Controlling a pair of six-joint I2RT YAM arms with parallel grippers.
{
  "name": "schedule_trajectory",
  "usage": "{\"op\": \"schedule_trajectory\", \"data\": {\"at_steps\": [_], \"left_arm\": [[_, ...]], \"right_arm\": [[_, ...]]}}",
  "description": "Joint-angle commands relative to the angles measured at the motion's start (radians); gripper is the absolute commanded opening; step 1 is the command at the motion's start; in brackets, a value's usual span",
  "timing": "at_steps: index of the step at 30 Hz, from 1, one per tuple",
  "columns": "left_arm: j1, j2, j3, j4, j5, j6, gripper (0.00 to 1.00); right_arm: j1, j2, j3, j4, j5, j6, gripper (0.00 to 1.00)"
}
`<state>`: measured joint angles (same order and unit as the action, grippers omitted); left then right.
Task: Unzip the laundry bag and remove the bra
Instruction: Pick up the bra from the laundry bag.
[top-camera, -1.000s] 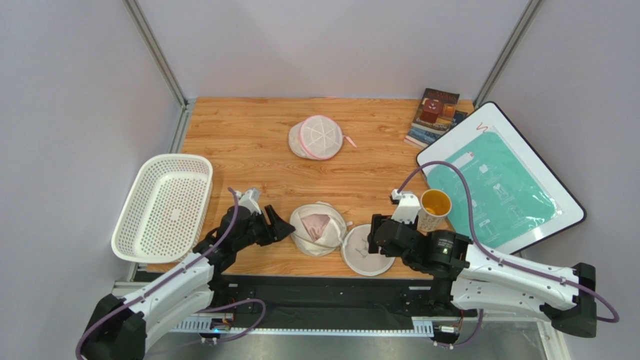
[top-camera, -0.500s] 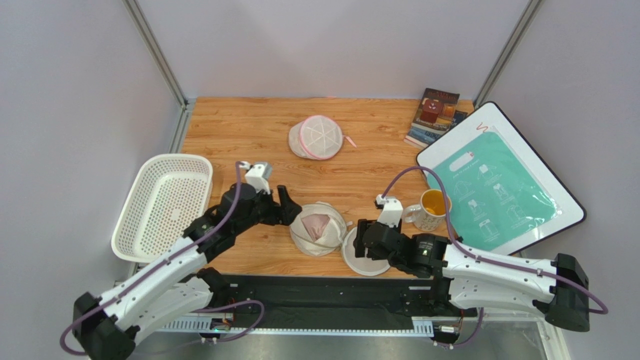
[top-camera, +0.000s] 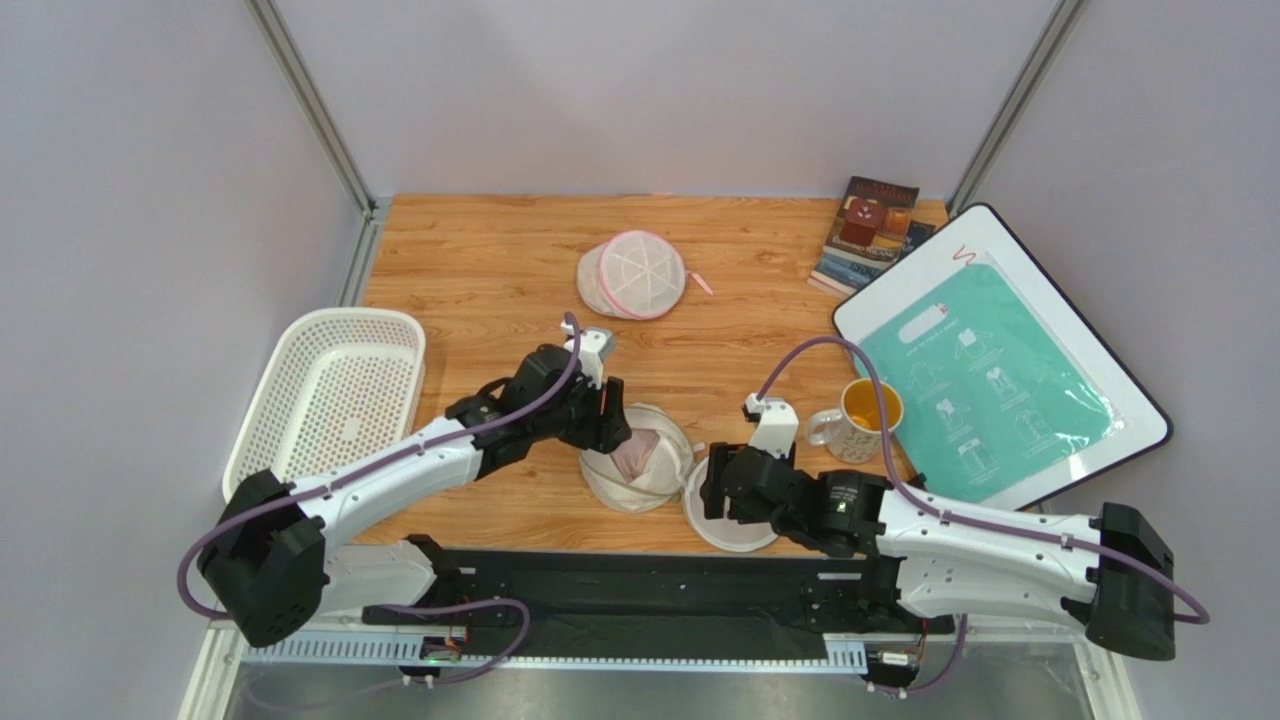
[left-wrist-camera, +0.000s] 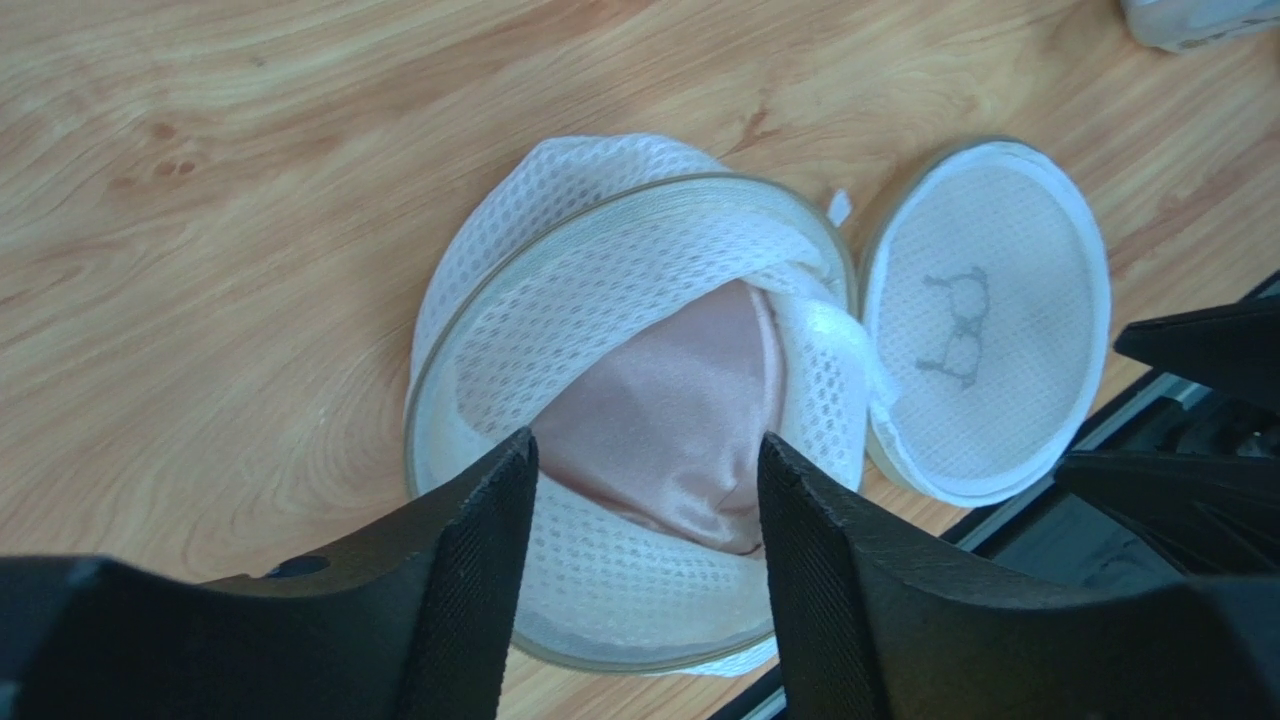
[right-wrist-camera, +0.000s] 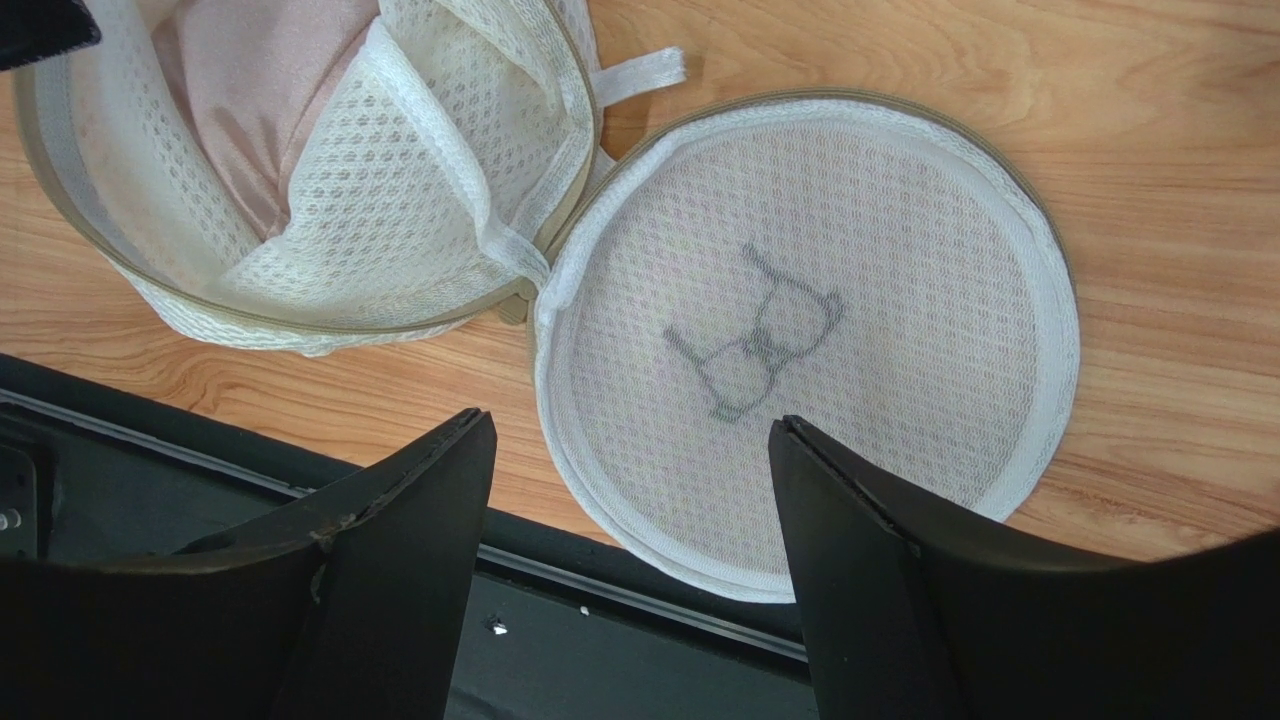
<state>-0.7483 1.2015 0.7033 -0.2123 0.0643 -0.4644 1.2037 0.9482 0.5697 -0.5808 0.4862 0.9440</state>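
Observation:
The laundry bag (top-camera: 649, 483) lies unzipped at the table's near edge; its round lid with the bra pictogram (right-wrist-camera: 812, 338) is flipped open to the right (left-wrist-camera: 984, 315). The pink-mauve bra (left-wrist-camera: 669, 413) sits inside the open mesh half (right-wrist-camera: 256, 75). My left gripper (left-wrist-camera: 643, 495) is open and hovers just above the bra, empty; in the top view it is over the bag's left side (top-camera: 606, 414). My right gripper (right-wrist-camera: 631, 510) is open and empty above the lid's left part.
A white slotted basket (top-camera: 323, 413) stands at the left. A second mesh pouch with pink trim (top-camera: 639, 275) lies at the back. A yellow mug (top-camera: 863, 416) stands right of the bag, beside a teal-and-white board (top-camera: 999, 360). Books (top-camera: 869, 230) lie at the back right.
My left arm has swung right and forward, from beside the bag to over its open half. My right gripper has shifted slightly left over the lid.

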Motion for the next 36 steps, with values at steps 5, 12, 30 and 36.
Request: {"op": "schedule_trajectory", "data": {"at_steps": [5, 12, 30, 36], "left_arm": [[-0.049, 0.050, 0.012, 0.102, 0.065, 0.018, 0.59], [-0.085, 0.145, 0.027, 0.085, 0.023, 0.020, 0.56], [-0.120, 0.213, 0.047, 0.053, -0.073, 0.038, 0.69], [-0.123, 0.213, 0.041, 0.051, -0.104, 0.030, 0.34]], "right_arm": [[0.003, 0.021, -0.036, 0.058, 0.008, 0.030, 0.73], [0.003, 0.032, -0.042, 0.064, 0.002, 0.033, 0.73], [0.003, 0.024, -0.053, 0.076, -0.003, 0.030, 0.74], [0.004, 0.023, -0.056, 0.078, 0.002, 0.029, 0.74]]}}
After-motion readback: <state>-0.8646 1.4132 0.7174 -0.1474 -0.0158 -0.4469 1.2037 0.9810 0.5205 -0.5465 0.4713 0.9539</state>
